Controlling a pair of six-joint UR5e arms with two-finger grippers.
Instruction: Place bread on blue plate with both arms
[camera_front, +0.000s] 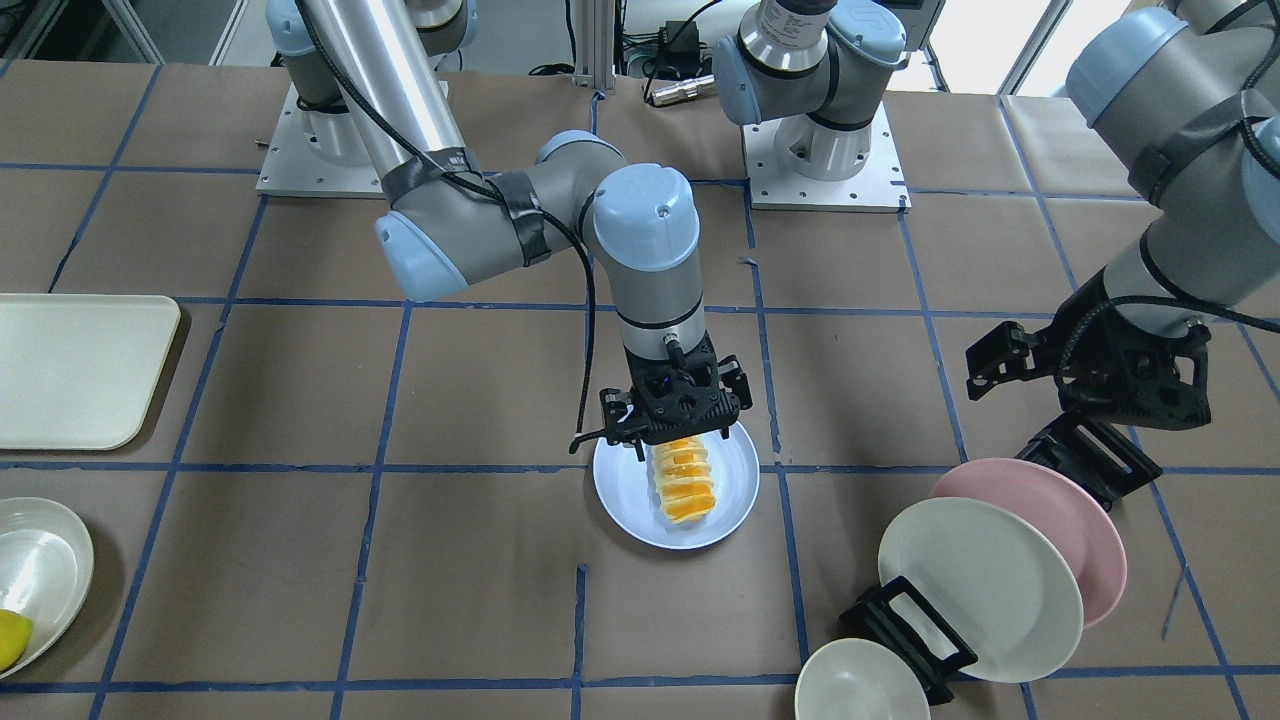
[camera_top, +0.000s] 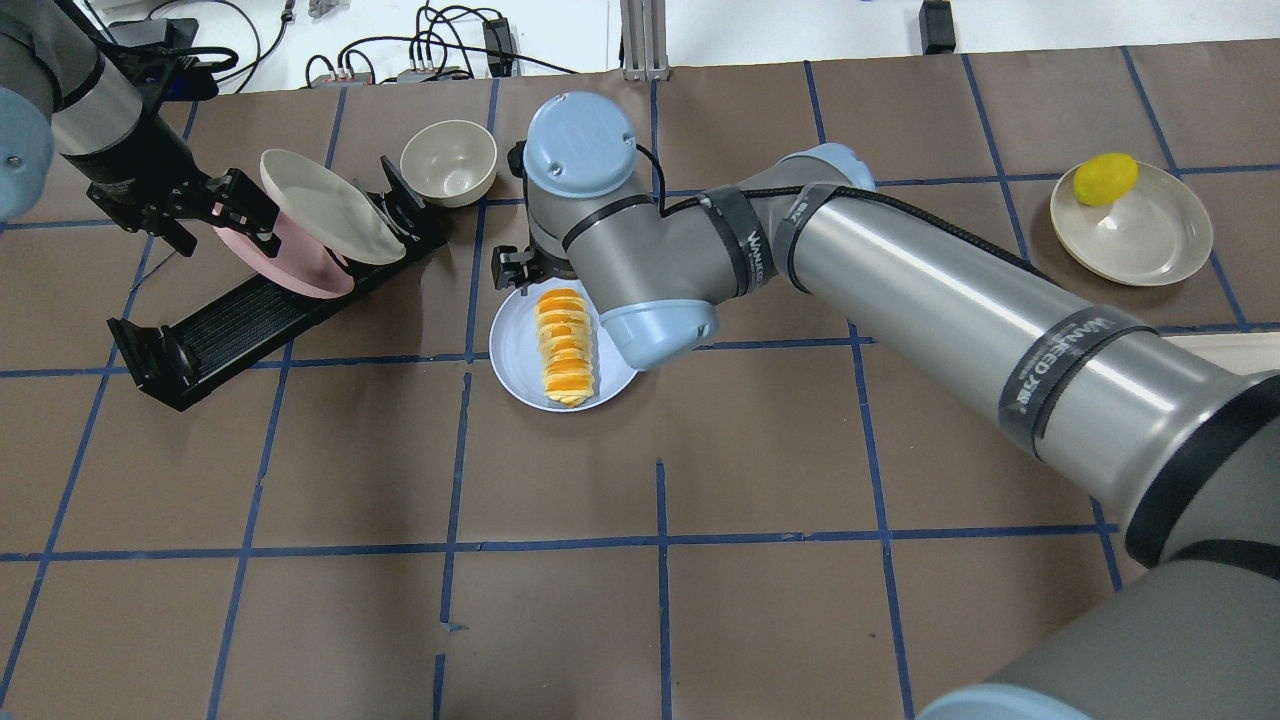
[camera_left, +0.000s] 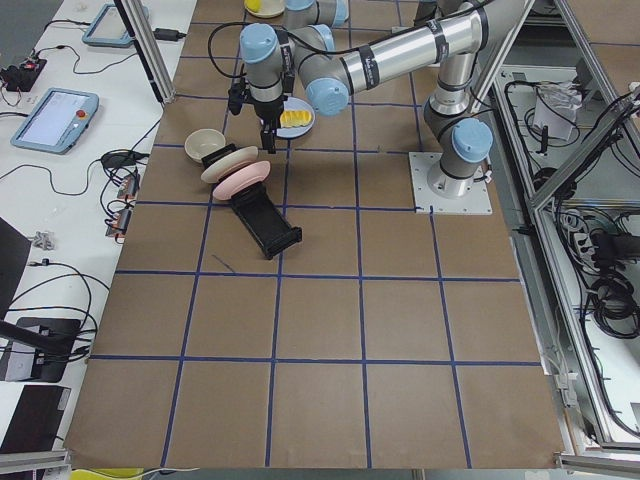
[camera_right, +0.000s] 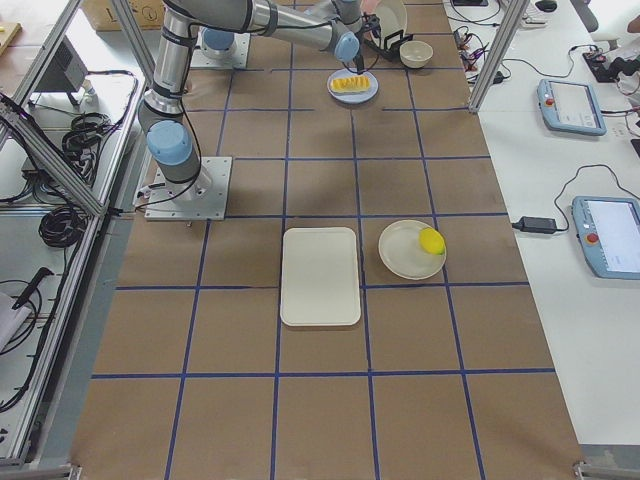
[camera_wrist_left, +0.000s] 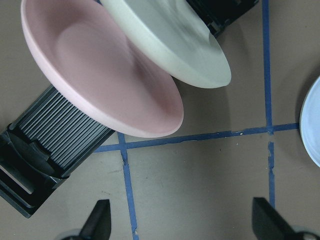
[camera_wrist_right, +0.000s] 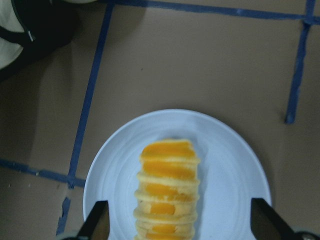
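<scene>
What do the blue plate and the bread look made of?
Blue plate: probably matte plastic. It has an even pale lavender-blue colour and a soft dull sheen with no glaze glare.
Bread: looks like a replica, maybe plastic or foam. The cream ridges are uniform, the orange crusts are saturated and there are no crumbs. I cannot tell which material.

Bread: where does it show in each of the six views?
Exterior front-facing: bread just below centre, on the blue plate.
Overhead exterior: bread left of centre.
Exterior left: bread top, left of centre.
Exterior right: bread top, slightly right of centre.
Left wrist: not in view.
Right wrist: bread bottom centre.
Shared landmark: the blue plate under it.
</scene>
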